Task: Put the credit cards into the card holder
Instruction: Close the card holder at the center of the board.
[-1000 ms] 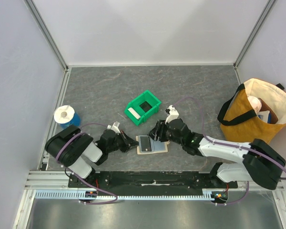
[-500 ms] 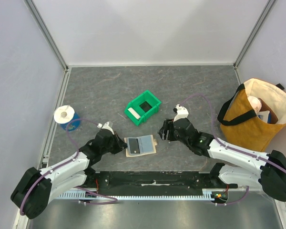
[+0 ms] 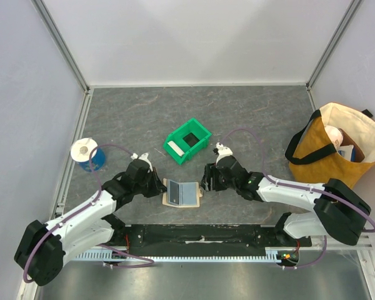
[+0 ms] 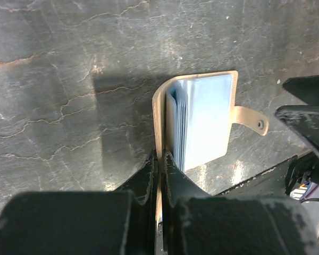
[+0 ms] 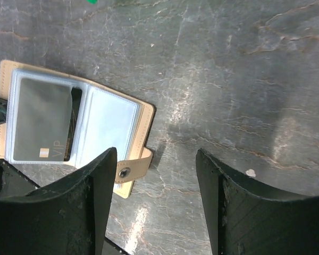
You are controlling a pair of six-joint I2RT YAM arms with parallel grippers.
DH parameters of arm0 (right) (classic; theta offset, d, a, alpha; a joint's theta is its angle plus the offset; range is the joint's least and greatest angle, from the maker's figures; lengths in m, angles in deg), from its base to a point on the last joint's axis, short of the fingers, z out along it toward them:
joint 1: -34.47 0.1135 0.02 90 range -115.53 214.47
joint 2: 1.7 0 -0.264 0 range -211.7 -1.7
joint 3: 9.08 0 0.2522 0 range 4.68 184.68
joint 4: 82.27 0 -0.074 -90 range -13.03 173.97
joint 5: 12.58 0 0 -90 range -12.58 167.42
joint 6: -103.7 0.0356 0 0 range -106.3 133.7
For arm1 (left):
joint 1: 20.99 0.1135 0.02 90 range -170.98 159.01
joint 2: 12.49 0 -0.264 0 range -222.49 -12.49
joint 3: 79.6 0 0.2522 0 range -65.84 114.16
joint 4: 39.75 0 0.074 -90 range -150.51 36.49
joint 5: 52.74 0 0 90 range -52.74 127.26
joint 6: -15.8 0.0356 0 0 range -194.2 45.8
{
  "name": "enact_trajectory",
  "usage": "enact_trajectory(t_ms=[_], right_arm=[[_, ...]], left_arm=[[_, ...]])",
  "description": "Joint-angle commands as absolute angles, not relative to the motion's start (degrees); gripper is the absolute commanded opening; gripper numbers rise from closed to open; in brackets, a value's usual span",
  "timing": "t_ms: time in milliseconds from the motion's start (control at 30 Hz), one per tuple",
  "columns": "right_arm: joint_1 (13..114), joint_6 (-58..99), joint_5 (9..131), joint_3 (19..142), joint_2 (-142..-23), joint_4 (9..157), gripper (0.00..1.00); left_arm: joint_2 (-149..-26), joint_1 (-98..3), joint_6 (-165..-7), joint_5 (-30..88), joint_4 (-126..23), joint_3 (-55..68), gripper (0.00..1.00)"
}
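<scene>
The tan card holder is lying open on the desk, 6 o'clock of the green bin, a dark card showing in its clear sleeve. The left tool is pinching its 9 o'clock edge; the right tool, gaping, is sitting nearer than before.

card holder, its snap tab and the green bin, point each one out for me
card holder [image 4: 158, 119], left wrist view, on the tan cover's folded edge
snap tab [image 5: 125, 171], right wrist view, on the round snap
green bin [image 3: 197, 149], top external view, on its near right wall
</scene>
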State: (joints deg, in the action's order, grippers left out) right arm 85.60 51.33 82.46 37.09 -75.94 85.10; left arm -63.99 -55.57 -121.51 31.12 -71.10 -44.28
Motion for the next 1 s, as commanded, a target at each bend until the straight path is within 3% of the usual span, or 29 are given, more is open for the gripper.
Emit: enact_trajectory(t_ms=[0,333,567,800,967], right_arm=[[87.0,51.9,79.7,40.3,-78.2,89.2,0.68],[91.5,53.7,81.5,41.2,-81.1,87.9,0.66],[92.8,54.0,84.9,40.9,-81.0,84.4,0.47],[92.9,54.9,87.4,39.6,-80.5,84.1,0.12],[92.9,56.0,87.4,37.6,-79.7,84.9,0.06]], left_arm=[[-65.4,-55.7,-118.1,29.7,-74.3,-40.0,0.02],[-66.1,-55.8,-117.9,29.3,-75.3,-38.6,0.02],[-66.5,-55.9,-117.8,29.4,-75.8,-37.9,0.02],[-66.7,-55.9,-117.4,29.1,-76.3,-36.7,0.02],[-67.4,-56.9,-116.2,29.4,-77.4,-34.6,0.02]])
